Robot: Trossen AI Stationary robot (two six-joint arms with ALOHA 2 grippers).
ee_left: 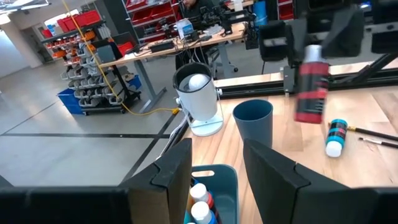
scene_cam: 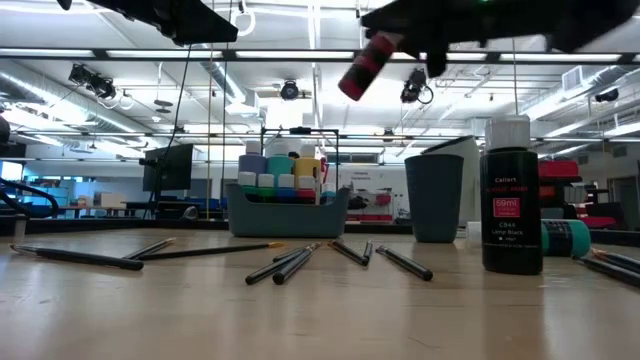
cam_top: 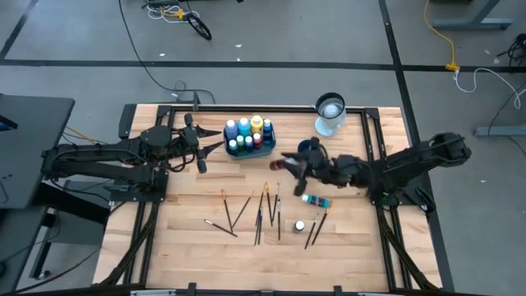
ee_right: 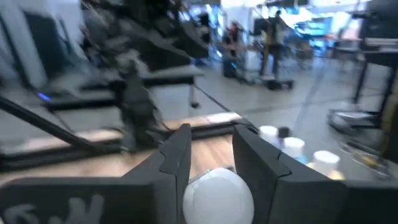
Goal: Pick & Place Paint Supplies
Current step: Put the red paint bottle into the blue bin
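My right gripper (cam_top: 285, 164) is raised above the table between the teal tray (cam_top: 249, 138) and the dark blue cup (ee_left: 253, 119), shut on a red paint bottle (ee_left: 310, 90) with a white top. The tray stands on the table with several bottles upright in it. My left gripper (cam_top: 205, 150) hovers open at the tray's left end, its fingers (ee_left: 171, 167) above the tray's rim. A teal-labelled bottle (cam_top: 316, 200) lies on its side. A black bottle (scene_cam: 511, 200) stands upright. Several dark-handled brushes (cam_top: 263, 212) lie flat on the wood. My right gripper has the red bottle by its white top (ee_right: 218, 195), pinched between the two fingers. The bottle is lifted clear of the table and hangs tilted below the gripper, its red body (scene_cam: 364, 66) slanting down toward the tray.
A white round device (cam_top: 329, 113) stands at the table's far edge beside the cup. Brushes and two loose bottles are scattered over the near middle of the table. Bare wood (cam_top: 197, 238) lies toward the near left. Black frame rails run along the table's sides.
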